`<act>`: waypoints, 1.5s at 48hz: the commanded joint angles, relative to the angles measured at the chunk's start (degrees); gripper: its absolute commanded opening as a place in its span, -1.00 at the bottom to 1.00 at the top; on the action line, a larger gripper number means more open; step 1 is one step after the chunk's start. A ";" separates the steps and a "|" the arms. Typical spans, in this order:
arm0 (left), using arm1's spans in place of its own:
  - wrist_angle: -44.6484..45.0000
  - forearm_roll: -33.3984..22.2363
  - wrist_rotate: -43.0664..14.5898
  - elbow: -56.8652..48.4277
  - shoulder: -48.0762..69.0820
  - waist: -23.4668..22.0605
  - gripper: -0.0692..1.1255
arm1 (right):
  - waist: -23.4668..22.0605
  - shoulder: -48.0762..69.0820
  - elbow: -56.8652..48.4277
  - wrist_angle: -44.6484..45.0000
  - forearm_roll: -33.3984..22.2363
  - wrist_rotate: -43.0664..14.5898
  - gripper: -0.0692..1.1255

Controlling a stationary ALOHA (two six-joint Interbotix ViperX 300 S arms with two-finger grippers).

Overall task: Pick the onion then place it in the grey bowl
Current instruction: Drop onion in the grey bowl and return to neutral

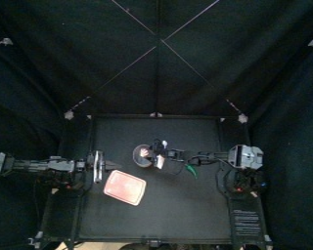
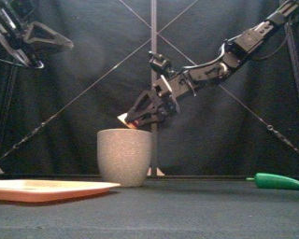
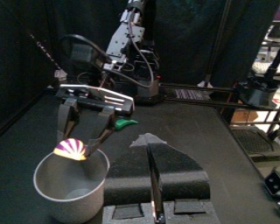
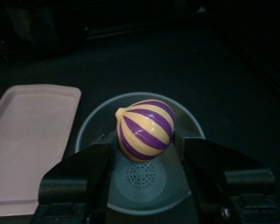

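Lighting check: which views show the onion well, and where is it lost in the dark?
Right wrist view: onion brightly lit in the right hand, above the grey cup. Left wrist view: bright too, at the cup's rim. Front view: only a dim glimpse beside the hand. Top view: a pale speck against the black table.

Flat on the black desk (image 1: 172,217), toward its front left: a pink tray (image 1: 126,187), rectangular with rounded corners and a low raised rim, turned a little askew to the desk's front edge. Right of the tray, slightly farther back and well apart from it: a green toy food (image 2: 279,180), long and tapering, on its side. Kind of food not clear.
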State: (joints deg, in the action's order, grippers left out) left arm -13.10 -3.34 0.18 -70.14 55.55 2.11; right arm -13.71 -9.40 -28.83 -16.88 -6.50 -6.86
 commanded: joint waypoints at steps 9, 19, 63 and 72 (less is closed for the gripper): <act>-0.44 -0.18 -0.18 0.79 -0.18 0.35 -0.91 | 0.26 0.88 1.32 -0.35 1.14 0.18 0.60; -0.53 -0.18 -0.18 0.70 -0.18 0.35 -0.91 | 1.41 3.69 0.53 -0.35 0.62 0.18 0.62; -0.44 0.00 -0.35 -0.53 -0.18 2.64 -0.91 | 13.10 29.00 -23.20 -13.62 -0.09 0.35 0.62; -0.53 0.18 -0.35 -0.44 -0.18 3.08 -0.91 | 13.27 30.23 -24.17 -13.71 0.09 0.26 0.62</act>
State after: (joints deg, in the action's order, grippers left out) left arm -13.10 -3.43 0.00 -71.46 55.55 4.92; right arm -0.44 19.07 -53.44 -30.06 -6.59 -6.50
